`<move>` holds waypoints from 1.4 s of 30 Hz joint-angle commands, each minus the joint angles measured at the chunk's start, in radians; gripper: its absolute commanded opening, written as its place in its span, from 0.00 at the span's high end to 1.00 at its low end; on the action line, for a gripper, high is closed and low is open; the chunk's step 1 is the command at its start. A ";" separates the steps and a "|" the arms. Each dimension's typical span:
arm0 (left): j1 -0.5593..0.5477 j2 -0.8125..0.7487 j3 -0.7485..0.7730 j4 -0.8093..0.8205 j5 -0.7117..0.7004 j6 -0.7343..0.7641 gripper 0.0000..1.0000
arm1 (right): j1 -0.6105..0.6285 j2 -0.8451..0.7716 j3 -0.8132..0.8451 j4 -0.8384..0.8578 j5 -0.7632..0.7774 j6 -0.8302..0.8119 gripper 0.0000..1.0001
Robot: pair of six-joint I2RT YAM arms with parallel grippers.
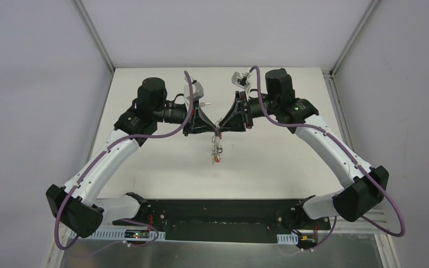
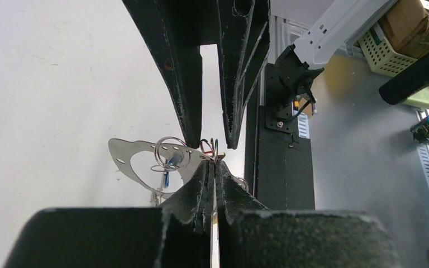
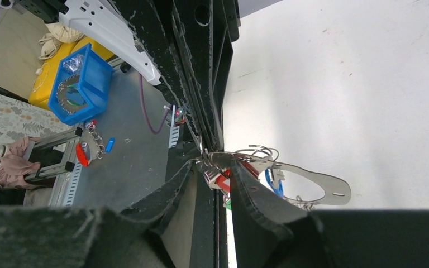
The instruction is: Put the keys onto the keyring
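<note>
On my left, the left arm reaches in over the white table (image 1: 162, 167) toward the middle. The left gripper (image 2: 213, 166) has its black fingers pressed together with no gap. They pinch a thin silver edge, which appears to be the end of the keyring (image 2: 127, 161).

The keyring is a silver-grey metal loop, flat-looking and dotted with small holes. It sticks out sideways from the left gripper's fingertips, clear of the table.

In the middle, the two grippers meet tip to tip. The keys (image 1: 217, 152), small silver metal keys with coloured plastic tags, hang in a bunch right at that meeting point. Small wire rings (image 2: 170, 146) crowd together where the keyring meets the fingertips. I can make out an oblong blue tag (image 3: 274, 183) inside the keyring's outline.

On my right, the right gripper (image 3: 218, 170) faces the left one with its fingers apart and a plain gap between them. An oblong red tag (image 3: 223, 182) sits in that gap, just beside the keyring's end. I cannot tell whether either finger touches the red tag.
</note>
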 commanded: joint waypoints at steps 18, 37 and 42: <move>0.029 -0.016 -0.033 0.169 0.009 -0.114 1.00 | 0.030 -0.003 -0.008 0.038 -0.024 -0.014 0.81; 0.039 -0.024 -0.084 0.265 0.017 -0.180 1.00 | 0.013 0.001 -0.014 0.100 -0.051 0.048 1.00; 0.044 -0.039 -0.068 0.182 0.029 -0.091 0.92 | 0.013 0.004 0.014 0.002 -0.018 -0.039 1.00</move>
